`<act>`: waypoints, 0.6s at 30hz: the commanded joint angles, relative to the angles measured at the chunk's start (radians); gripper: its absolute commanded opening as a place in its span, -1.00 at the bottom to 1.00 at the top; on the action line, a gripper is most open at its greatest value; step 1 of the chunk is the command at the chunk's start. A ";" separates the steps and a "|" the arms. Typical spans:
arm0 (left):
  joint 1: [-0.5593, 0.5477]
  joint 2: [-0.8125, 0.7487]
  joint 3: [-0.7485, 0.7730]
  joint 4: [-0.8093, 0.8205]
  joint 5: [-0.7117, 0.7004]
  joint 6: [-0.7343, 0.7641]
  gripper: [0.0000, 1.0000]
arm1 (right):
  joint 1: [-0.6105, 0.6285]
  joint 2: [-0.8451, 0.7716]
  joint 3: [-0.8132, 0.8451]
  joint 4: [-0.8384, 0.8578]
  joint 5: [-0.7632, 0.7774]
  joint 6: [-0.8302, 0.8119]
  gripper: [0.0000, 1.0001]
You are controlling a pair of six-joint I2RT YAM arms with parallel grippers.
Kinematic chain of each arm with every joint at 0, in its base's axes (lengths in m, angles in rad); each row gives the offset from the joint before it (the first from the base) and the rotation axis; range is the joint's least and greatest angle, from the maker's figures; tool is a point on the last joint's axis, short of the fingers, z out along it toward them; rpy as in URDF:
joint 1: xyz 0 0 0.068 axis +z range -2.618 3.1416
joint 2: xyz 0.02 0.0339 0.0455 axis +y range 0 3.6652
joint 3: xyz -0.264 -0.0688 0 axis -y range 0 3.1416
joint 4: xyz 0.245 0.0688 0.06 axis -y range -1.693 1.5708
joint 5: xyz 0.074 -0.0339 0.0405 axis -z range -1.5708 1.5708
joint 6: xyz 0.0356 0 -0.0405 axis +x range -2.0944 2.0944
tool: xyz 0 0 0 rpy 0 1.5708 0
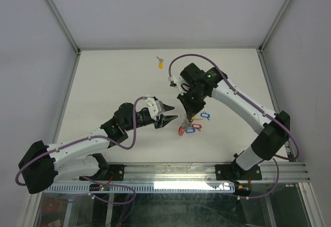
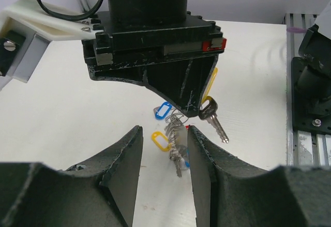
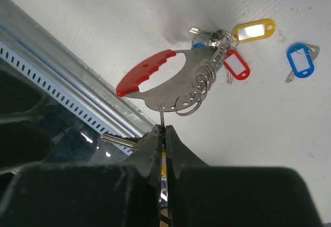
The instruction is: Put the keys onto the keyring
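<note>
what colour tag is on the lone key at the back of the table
Yellow, on the small silver key; best seen in the top external view.

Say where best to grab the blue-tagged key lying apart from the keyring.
Pinch the blue-tagged key by its plastic tag, across the narrow sides, coming straight down. It lies flat on the table, apart from the keyring, and the tag looks bulkier than the thin metal blade.

We counted two grippers, the left gripper [image 1: 168,119] and the right gripper [image 1: 190,114], and one keyring [image 3: 155,74]. Coloured tags came to six: three yellow tags [image 3: 253,30], counting one at the right fingers and one far off, two blue tags [image 3: 300,61], and one red tag [image 3: 236,64].
</note>
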 commanded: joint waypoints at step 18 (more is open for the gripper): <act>-0.005 0.100 0.113 -0.070 0.040 0.073 -0.30 | 0.002 -0.104 0.042 0.081 -0.221 -0.091 -1.00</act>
